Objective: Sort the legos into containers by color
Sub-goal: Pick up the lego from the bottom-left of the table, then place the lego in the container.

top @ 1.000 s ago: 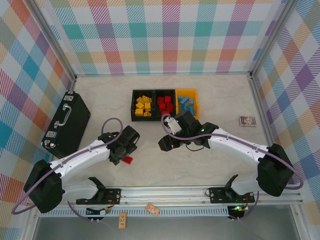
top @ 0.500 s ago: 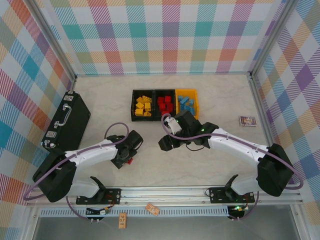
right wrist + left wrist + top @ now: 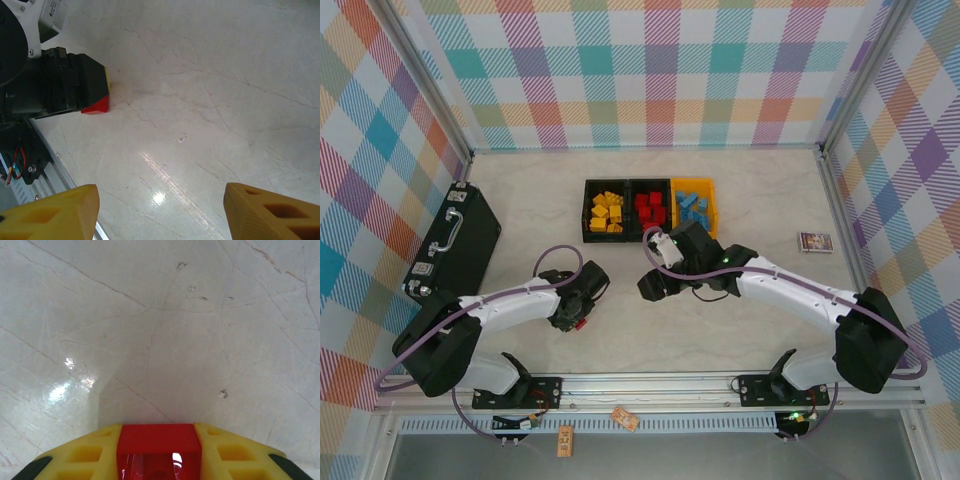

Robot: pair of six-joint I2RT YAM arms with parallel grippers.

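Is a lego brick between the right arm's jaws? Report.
No, the right jaws stand open over bare table, nothing between the yellow fingers; the red lego brick sits in the left jaws.

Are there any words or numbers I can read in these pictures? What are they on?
No words or numbers here can be read.
White part on the left arm: dark print, too blurred to read.
Picture card: too small to read.
Two orange tags at the near edge: too small to read.
Red lego in the left pincer: no writing seen.
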